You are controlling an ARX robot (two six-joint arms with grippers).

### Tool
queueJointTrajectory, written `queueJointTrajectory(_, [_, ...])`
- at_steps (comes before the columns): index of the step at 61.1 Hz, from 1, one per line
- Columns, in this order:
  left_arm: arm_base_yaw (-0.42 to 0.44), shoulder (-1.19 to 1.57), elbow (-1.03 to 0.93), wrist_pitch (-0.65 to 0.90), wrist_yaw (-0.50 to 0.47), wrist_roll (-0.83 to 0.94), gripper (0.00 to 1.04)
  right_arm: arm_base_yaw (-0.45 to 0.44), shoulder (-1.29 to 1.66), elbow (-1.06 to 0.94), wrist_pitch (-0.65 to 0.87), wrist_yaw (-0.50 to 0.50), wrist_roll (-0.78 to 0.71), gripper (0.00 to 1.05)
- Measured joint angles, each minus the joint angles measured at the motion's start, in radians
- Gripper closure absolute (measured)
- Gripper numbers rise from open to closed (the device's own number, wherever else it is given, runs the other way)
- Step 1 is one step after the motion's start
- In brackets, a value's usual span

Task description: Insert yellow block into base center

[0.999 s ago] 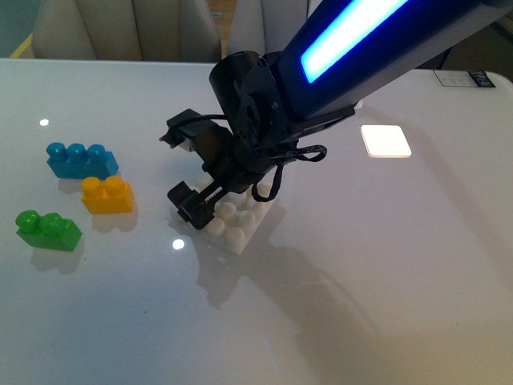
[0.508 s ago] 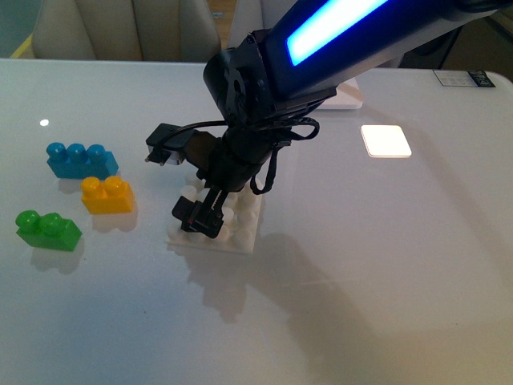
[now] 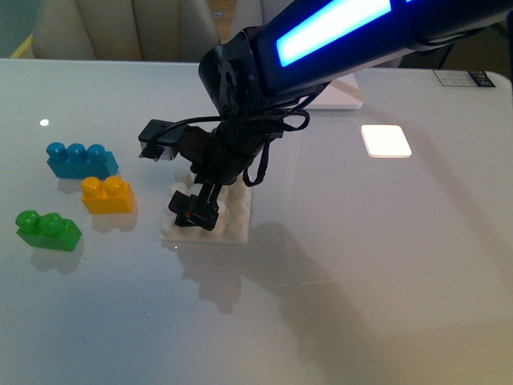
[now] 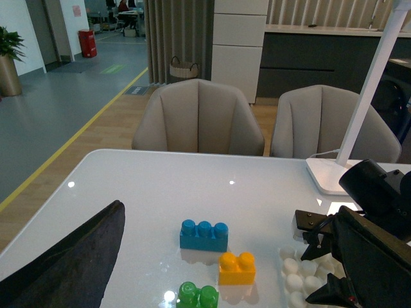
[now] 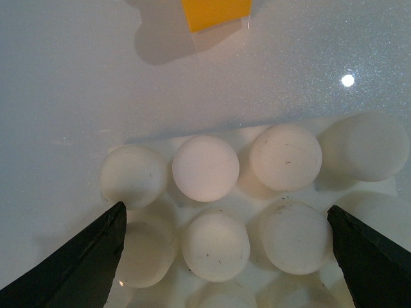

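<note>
I see the white counter with my right arm low over the base. The yellow block sits apart to the left, between the blue brick and the green brick. The right claw is spread wide and empty. Both fingers of the left claw show, spread wide open.

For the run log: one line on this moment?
right gripper: open, over base | yellow block: on table, not grasped | insertion: not started
</note>
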Motion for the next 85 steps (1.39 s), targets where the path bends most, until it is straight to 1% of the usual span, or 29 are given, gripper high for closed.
queueJointTrajectory(14, [0.000, 0.000, 0.000, 0.000, 0.000, 0.000, 0.07, 0.006, 0.000, 0.002, 0.021, -0.008, 0.001, 0.11])
queueJointTrajectory(19, [0.000, 0.000, 0.000, 0.000, 0.000, 0.000, 0.07, 0.011, 0.000, 0.006, 0.026, -0.007, 0.000, 0.09])
queueJointTrajectory(55, [0.000, 0.000, 0.000, 0.000, 0.000, 0.000, 0.07, 0.018, -0.023, 0.016, 0.028, -0.002, 0.001, 0.09])
queueJointTrajectory(85, [0.000, 0.000, 0.000, 0.000, 0.000, 0.000, 0.07, 0.029, -0.047, -0.010, 0.076, -0.006, 0.011, 0.09])
